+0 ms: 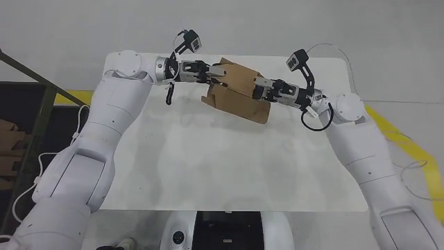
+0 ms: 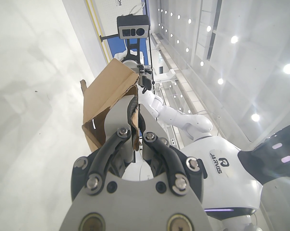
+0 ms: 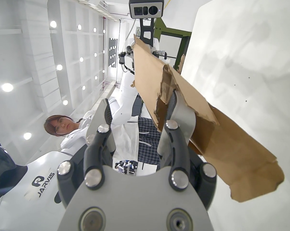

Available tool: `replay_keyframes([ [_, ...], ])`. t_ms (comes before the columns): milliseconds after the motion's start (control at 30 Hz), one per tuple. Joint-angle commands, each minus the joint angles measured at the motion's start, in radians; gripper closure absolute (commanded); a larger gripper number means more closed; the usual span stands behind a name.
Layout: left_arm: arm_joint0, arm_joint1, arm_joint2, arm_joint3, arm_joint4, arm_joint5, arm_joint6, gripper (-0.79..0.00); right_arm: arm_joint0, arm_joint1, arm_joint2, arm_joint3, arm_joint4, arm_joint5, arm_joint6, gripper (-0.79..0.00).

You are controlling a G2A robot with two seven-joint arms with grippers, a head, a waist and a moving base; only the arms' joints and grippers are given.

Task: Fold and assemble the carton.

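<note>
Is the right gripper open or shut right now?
Open: on the right gripper the fingers stand wide apart, one against a carton flap, the other clear of it.

Brown corrugated cardboard carton (image 1: 236, 90): plain tan all over, torn edges paler. White rectangular table (image 1: 208, 167): plain, faint grey smudges. L gripper (image 2: 135, 106) & R gripper (image 3: 139, 99): silver-grey metal w/ black linkage. Pale grey floor (image 1: 208, 14), yellow stripe (image 1: 392, 130).

The carton (image 3: 147, 78) hides one tip of the right pincer (image 3: 139, 99), seemingly inside it.
</note>
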Motion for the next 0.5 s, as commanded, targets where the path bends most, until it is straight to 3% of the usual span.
replay_keyframes([
  [0,0.001,-0.002,0.003,-0.001,0.001,0.000,0.000,0.000,0.002,-0.002,-0.003,0.005,0.011,0.000,0.002,-0.388],
  [200,0.002,-0.007,0.010,0.003,-0.002,0.003,-0.003,0.000,0.011,-0.008,-0.006,0.015,0.017,-0.004,0.002,-0.366],
  [467,0.001,-0.011,0.011,0.007,-0.009,0.005,-0.005,0.000,0.015,-0.013,-0.009,0.020,0.018,-0.005,0.000,-0.215],
])
